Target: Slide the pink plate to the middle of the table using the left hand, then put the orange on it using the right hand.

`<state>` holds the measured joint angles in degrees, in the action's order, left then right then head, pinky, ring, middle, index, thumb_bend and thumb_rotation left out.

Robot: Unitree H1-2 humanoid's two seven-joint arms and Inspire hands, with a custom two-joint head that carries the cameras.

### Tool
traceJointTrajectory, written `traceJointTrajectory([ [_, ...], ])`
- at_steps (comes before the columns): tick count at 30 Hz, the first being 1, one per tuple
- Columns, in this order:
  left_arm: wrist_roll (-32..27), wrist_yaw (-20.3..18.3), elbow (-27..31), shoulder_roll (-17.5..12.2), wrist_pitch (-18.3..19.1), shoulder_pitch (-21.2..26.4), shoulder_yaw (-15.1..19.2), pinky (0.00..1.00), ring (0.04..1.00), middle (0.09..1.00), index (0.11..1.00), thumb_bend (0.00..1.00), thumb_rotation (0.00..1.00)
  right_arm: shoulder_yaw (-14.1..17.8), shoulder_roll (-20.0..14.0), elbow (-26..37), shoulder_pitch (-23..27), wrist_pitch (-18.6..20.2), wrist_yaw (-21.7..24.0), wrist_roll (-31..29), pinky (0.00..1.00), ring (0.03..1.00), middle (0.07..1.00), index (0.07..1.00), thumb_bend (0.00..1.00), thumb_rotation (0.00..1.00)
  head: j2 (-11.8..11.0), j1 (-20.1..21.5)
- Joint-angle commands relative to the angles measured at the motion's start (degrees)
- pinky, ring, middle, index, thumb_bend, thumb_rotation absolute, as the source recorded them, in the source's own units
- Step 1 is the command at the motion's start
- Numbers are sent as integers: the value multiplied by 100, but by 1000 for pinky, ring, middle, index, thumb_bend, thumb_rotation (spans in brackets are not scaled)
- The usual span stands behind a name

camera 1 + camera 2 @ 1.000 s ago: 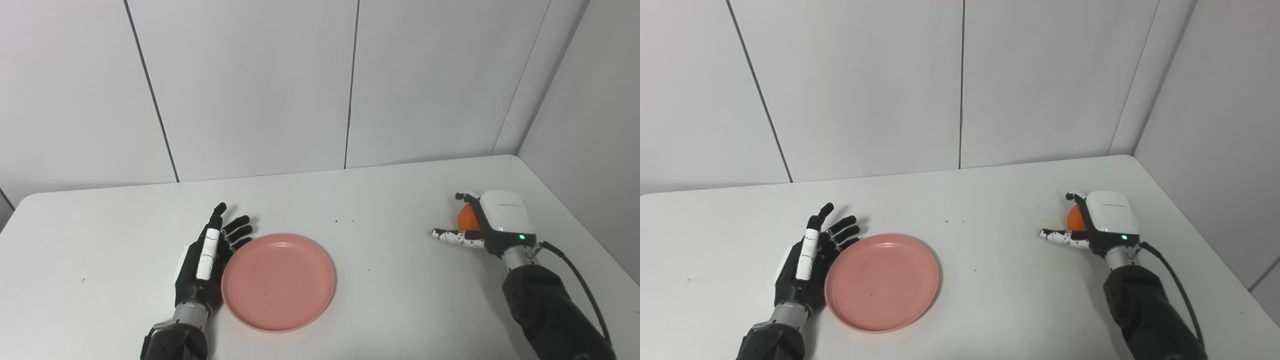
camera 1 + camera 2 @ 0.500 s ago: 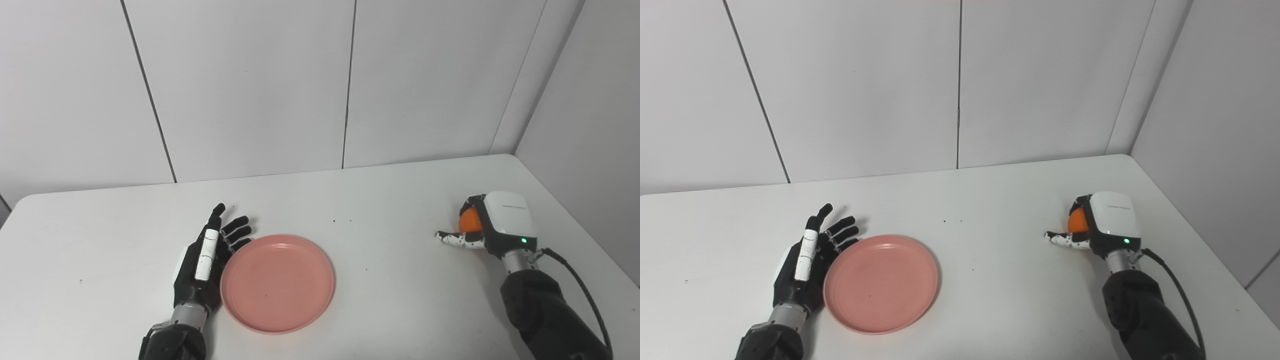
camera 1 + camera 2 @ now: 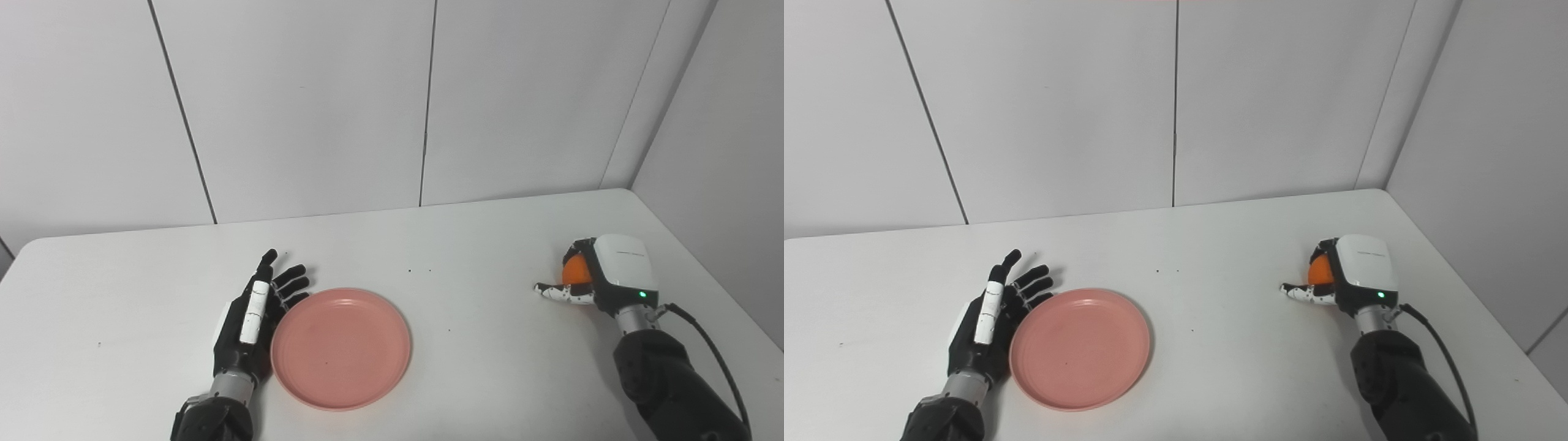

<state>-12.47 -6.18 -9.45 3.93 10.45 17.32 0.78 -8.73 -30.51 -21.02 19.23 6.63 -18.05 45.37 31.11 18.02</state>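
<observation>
While the pink plate (image 3: 340,347) already sat near mid-table, the orange (image 3: 574,270) hadn't made the trip yet.
Left hand (image 3: 248,321) stood on its edge with fingers spread, holding nothing, right against the plate's left rim. Right hand (image 3: 603,277) was curled round the orange way over on the right, so the carry and drop looked like what's left.
</observation>
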Motion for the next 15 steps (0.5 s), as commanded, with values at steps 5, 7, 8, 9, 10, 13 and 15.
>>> traceJointTrajectory([
  [5, 16, -4, -137, 8, 261, -82, -44, 717, 755, 750, 925, 975, 767, 57, -151, 872, 138, 80, 265, 129, 90, 139, 198, 239, 636, 372, 13, -13],
  [7, 21, 3, -132, 16, 265, -81, -48, 715, 754, 750, 923, 974, 766, 73, -140, 1187, 157, 143, 414, 188, 91, 140, 198, 239, 634, 361, 15, -29],
  [8, 22, 4, -132, 19, 266, -81, -50, 712, 754, 751, 922, 975, 766, 81, -132, 1314, 165, 171, 475, 219, 94, 143, 201, 238, 638, 365, 15, -29],
  [9, 24, 0, -140, 18, 258, -80, -55, 711, 754, 751, 922, 976, 765, 85, -121, 1482, 185, 203, 574, 242, 96, 144, 202, 237, 640, 366, 16, -45],
  [10, 27, -2, -146, 19, 253, -80, -59, 710, 753, 752, 921, 978, 766, 92, -112, 1597, 198, 223, 649, 258, 98, 147, 206, 239, 637, 382, 16, -50],
  [13, 45, -3, -153, 21, 239, -82, -80, 713, 755, 758, 923, 988, 767, 111, -78, 1905, 249, 189, 823, 255, 112, 162, 223, 259, 625, 379, 16, -79],
  [15, 52, 6, -147, 28, 234, -86, -92, 709, 755, 759, 924, 988, 768, 117, -48, 2062, 285, 139, 889, 274, 115, 165, 226, 260, 624, 364, 11, -115],
])
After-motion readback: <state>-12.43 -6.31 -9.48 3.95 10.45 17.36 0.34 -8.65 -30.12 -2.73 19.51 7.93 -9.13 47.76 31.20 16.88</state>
